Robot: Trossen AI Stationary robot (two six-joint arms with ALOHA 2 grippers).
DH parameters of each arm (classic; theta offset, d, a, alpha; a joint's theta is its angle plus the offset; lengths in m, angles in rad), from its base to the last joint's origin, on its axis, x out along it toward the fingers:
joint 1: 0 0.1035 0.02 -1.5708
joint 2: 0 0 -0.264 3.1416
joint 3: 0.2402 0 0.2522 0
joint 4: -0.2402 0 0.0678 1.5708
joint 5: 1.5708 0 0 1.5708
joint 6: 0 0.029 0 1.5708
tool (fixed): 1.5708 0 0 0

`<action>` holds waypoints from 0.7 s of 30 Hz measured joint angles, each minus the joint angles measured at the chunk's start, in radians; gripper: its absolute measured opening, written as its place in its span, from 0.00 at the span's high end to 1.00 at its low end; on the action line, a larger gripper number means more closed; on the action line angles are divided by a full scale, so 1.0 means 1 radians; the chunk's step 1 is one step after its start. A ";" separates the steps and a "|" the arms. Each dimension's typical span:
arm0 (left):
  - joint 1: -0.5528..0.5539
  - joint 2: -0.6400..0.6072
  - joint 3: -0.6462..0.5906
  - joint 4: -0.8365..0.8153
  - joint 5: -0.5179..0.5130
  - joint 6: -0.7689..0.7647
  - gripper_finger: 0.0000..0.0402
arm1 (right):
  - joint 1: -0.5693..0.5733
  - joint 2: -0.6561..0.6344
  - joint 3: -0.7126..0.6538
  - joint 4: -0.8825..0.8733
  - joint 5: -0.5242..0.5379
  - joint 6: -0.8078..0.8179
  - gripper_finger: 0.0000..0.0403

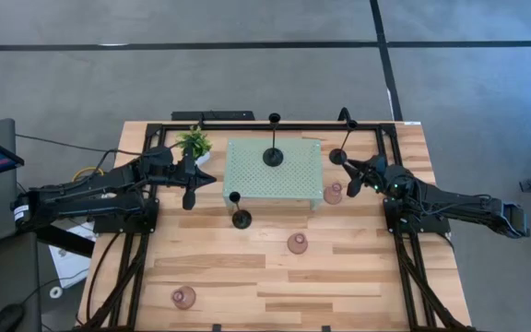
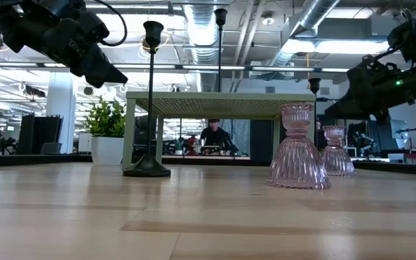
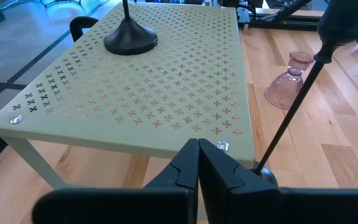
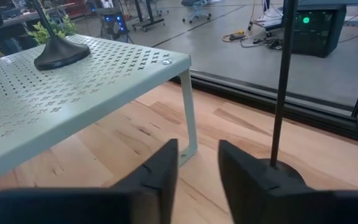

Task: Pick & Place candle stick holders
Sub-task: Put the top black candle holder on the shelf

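Observation:
One black candle stick holder (image 1: pixel 273 155) stands by its round base on the mint-green perforated stand (image 1: pixel 247 180). A second (image 1: pixel 241 219) stands on the table in front of the stand. A third (image 1: pixel 337 157) stands at the stand's right end. Three pink glass holders (image 1: pixel 333 194) (image 1: pixel 297 243) (image 1: pixel 183 297) stand on the table. My left gripper (image 1: pixel 210 179) is shut and empty, hovering at the stand's left end (image 3: pixel 198 146). My right gripper (image 4: pixel 197 149) is open, close beside the third holder's base (image 4: pixel 277 169), with the stem (image 4: pixel 283 81) outside its fingers.
A small green potted plant (image 1: pixel 194 144) stands at the stand's far left corner, just behind my left arm. A black frame (image 1: pixel 247 125) runs along the table's far edge and sides. Open wood lies at the near half of the table.

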 joint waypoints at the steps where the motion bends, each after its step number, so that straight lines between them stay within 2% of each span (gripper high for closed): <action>1: 0.000 0.000 0.000 0.000 0.000 0.000 0.98 | 0.000 0.000 0.000 0.002 0.005 0.000 0.67; 8: 0.000 0.000 0.000 0.000 0.000 0.000 0.97 | 0.000 0.000 0.000 0.008 0.109 0.002 0.53; 13: 0.000 0.000 0.000 0.000 0.000 0.000 0.98 | -0.003 0.000 0.000 0.019 0.139 -0.002 0.51; 21: 0.000 0.000 0.000 0.006 0.000 0.000 0.97 | -0.047 0.000 0.000 0.155 0.132 -0.105 0.49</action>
